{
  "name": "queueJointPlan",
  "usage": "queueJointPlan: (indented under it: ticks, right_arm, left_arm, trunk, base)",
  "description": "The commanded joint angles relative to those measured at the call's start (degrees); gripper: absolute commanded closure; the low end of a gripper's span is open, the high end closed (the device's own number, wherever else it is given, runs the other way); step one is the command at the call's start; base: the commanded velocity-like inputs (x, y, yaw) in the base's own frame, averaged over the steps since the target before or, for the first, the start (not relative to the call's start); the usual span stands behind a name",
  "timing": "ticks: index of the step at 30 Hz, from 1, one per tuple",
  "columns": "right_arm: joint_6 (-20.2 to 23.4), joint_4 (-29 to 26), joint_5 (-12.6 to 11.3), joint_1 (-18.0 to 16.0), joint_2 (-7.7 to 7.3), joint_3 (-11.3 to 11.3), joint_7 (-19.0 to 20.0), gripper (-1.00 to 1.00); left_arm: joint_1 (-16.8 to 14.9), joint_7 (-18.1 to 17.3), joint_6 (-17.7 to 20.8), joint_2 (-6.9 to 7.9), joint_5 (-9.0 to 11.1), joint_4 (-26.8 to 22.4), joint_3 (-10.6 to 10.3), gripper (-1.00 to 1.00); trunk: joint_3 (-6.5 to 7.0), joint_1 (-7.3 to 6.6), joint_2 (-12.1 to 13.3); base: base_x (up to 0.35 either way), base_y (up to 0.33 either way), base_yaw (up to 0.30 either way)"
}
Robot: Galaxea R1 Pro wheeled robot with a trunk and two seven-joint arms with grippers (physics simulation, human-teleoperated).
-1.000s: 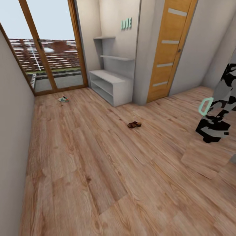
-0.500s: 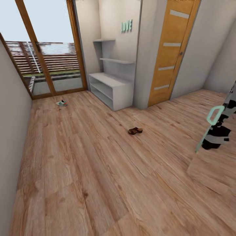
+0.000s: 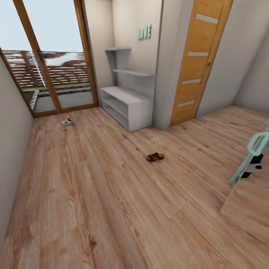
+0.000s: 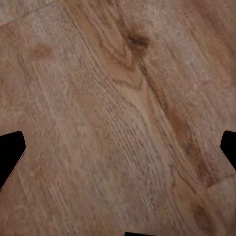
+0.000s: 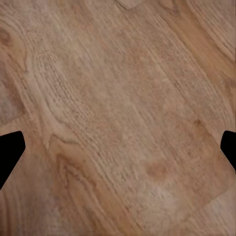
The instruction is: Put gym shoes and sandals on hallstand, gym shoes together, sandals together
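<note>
Corridor floor [image 4: 118, 98]: light brown wood-grain planking, seen at close range from the left wrist camera. A dark knot [image 4: 137, 42] is noted in the grain, with curved grain lines spreading from it. A plank seam is seen at one corner [image 4: 24, 12], and a second at another corner [image 4: 223, 179].

Left gripper [image 4: 118, 152]: two black fingertips [image 4: 10, 152] are shown at opposite edges of the frame, spread wide apart, with nothing held between them; bare floor lies in the gap.
</note>
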Motion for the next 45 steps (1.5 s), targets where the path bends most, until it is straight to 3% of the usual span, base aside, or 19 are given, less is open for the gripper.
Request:
queueJointPlan:
  ticks: [1, 45]
  right_arm:
    - [-0.2, 0.0, 0.0, 0.0, -0.01, 0.0, 0.0, -1.0]
    - [-0.2, 0.0, 0.0, 0.0, -0.01, -0.1, 0.0, -1.0]
  left_arm:
    - [0.0, 0.0, -0.2, 0.01, 0.4, 0.0, -0.1, -1.0]
    - [0.0, 0.0, -0.2, 0.01, 0.4, 0.0, -0.1, -1.0]
  trunk:
    - [-0.03, 0.03, 0.0]
    - [0.05, 0.03, 0.0]
  base:
    - [0.336, 0.0, 0.0]
    - [0.336, 0.0, 0.0]
